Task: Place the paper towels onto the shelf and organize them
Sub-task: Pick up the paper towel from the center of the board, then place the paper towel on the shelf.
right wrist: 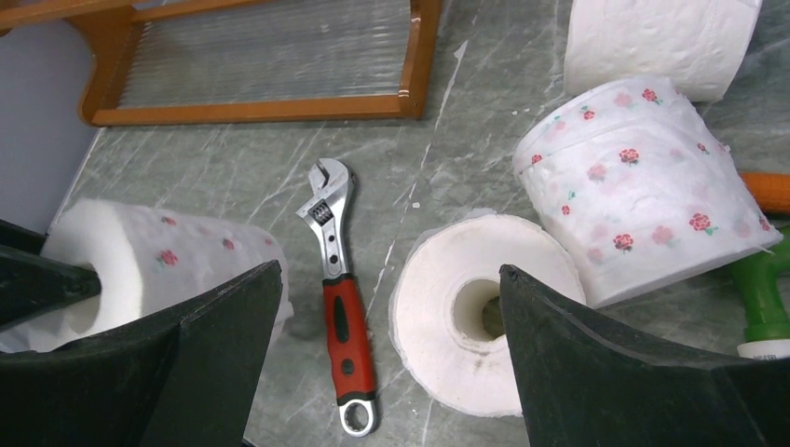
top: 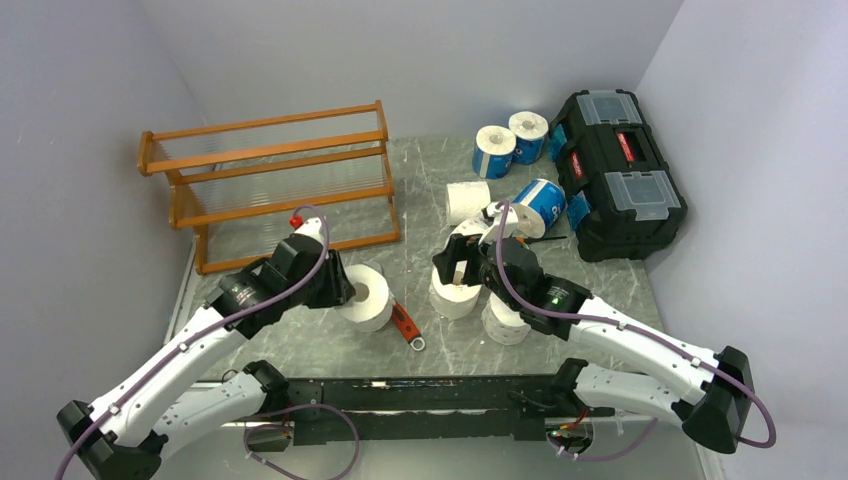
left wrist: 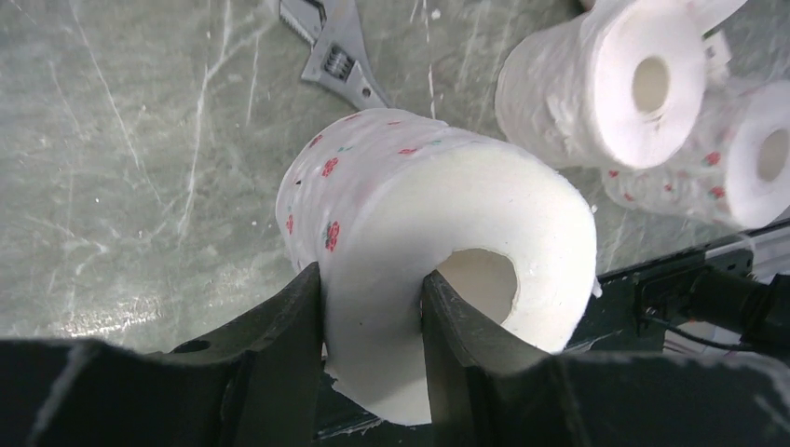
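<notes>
White floral roll [left wrist: 438, 205] clamped in left pincer [left wrist: 373, 289] (one finger inside core) — right pincer [right wrist: 388, 279] wide open.

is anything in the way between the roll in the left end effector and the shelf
Nothing visible does. The left end effector grips the red-flowered paper towel roll, and only table lies between it and the wooden shelf. The adjustable wrench lies on the roll's other side, away from the shelf.
</notes>
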Robot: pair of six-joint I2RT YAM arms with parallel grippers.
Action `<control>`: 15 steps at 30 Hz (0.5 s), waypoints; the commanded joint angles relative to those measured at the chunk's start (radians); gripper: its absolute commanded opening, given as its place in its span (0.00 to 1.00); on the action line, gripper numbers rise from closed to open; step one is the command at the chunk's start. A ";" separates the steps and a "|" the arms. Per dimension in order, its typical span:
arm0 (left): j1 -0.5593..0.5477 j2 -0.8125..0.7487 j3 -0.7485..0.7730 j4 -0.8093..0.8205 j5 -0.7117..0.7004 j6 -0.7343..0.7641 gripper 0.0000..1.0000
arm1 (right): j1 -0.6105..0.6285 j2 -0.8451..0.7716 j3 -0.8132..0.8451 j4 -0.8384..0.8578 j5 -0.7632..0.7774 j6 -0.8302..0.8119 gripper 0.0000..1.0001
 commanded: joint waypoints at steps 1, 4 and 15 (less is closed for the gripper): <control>0.000 0.027 0.105 0.043 -0.069 -0.015 0.07 | -0.003 -0.026 0.010 0.027 0.016 -0.007 0.88; 0.008 0.065 0.164 0.034 -0.102 -0.046 0.00 | -0.002 -0.031 0.014 0.018 0.023 -0.005 0.88; 0.044 0.153 0.341 -0.094 -0.312 -0.331 0.00 | -0.003 -0.062 0.019 -0.028 0.086 0.024 0.88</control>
